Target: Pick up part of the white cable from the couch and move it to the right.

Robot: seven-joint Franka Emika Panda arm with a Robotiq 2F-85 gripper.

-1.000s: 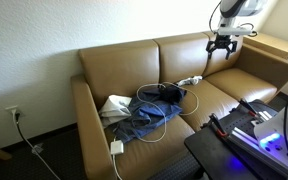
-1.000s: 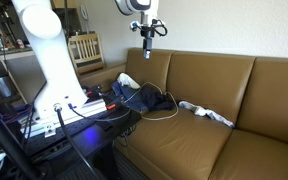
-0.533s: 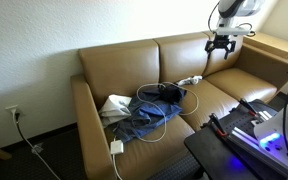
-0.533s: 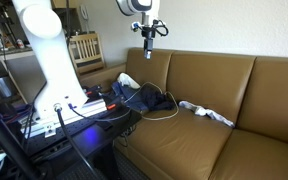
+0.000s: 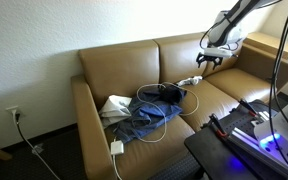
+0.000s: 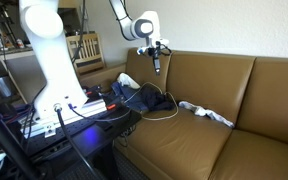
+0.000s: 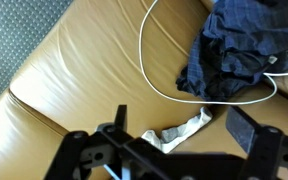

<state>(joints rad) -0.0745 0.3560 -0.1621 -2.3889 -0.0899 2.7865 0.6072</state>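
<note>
A thin white cable (image 5: 180, 118) loops over and around a blue garment (image 5: 149, 115) on the tan couch (image 5: 114, 68), ending in a white plug block (image 5: 116, 147) at the seat's front. In the wrist view the cable (image 7: 146, 62) curves across the leather beside the garment (image 7: 244, 45). It also shows in an exterior view (image 6: 167, 116). My gripper (image 5: 210, 62) hangs open and empty above the seat, apart from the cable. In the wrist view its fingers (image 7: 181, 115) straddle a white sock (image 7: 187, 130).
The white sock (image 5: 189, 80) lies on the seat next to the garment; it also shows in an exterior view (image 6: 206, 112). A white pad (image 5: 112, 104) lies under the clothes. A dark stand with lit gear (image 5: 239, 125) fronts the couch. A side table (image 5: 269, 45) stands beyond the armrest.
My gripper has come down from above the backrest toward the seat and now hangs lower, over the sock. The cable and clothes have not moved.
</note>
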